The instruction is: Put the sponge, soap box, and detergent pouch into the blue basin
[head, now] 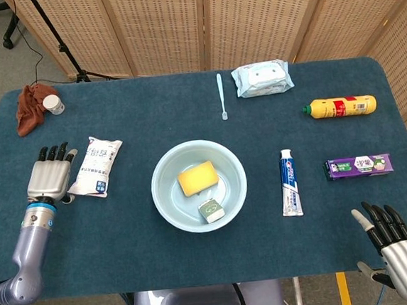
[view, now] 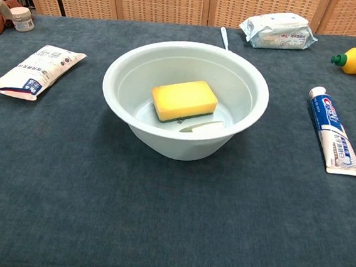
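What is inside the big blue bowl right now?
Inside the blue basin lie a yellow sponge and a small soap box. What is under the sponge is hidden.

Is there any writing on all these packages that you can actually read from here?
None reads clearly.
detergent pouch: blue print, too small.
toothpaste tube: blue and red logo, blurred.
yellow bottle: red label, illegible.
purple box: white characters, too small.
wet wipes pack: label blurred.
soap box: green mark, unreadable.
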Robot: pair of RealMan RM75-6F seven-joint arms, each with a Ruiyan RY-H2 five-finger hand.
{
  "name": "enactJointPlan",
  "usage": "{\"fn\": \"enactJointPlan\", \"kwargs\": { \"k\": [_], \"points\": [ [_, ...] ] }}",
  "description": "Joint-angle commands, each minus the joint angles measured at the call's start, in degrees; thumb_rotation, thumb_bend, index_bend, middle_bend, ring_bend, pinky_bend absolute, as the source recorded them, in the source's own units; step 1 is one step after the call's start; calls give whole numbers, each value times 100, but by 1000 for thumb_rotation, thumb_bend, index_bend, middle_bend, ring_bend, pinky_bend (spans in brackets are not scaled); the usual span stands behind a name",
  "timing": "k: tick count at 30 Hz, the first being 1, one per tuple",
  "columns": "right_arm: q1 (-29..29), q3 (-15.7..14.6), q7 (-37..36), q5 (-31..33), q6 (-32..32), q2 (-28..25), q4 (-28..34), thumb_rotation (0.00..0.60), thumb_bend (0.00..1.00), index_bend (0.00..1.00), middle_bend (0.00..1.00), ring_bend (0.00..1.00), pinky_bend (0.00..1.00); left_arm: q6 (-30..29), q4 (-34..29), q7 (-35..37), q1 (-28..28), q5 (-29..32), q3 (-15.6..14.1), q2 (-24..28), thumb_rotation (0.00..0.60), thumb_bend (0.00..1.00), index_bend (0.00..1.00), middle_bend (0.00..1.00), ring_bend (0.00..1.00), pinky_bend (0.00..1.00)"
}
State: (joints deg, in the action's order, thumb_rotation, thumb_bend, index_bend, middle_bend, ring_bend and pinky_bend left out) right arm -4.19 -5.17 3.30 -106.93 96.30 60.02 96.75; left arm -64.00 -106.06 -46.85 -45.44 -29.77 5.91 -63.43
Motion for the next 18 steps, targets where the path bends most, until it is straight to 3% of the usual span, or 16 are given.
{"fn": "enactJointPlan", "kwargs": {
  "k": [1, 6, 18],
  "points": [
    [1, 2, -5, 2, 3, 0, -1, 600, 105, 60, 0, 0, 0, 107, 68, -46, -30, -42, -127, -57, 600, 111, 0, 0, 0, 0],
    [-2, 3, -33, 6, 20, -11, -3, 600, 105, 60, 0, 0, 0, 73, 194, -194, -18, -212, -356, -207, 600, 112, 0, 0, 0, 0],
    [-10, 11, -62, 8, 55, -22, -10, 600, 105, 60, 0, 0, 0, 66, 588, -158, -8, -284, -463, -529, 600, 116, 0, 0, 0, 0]
  ]
}}
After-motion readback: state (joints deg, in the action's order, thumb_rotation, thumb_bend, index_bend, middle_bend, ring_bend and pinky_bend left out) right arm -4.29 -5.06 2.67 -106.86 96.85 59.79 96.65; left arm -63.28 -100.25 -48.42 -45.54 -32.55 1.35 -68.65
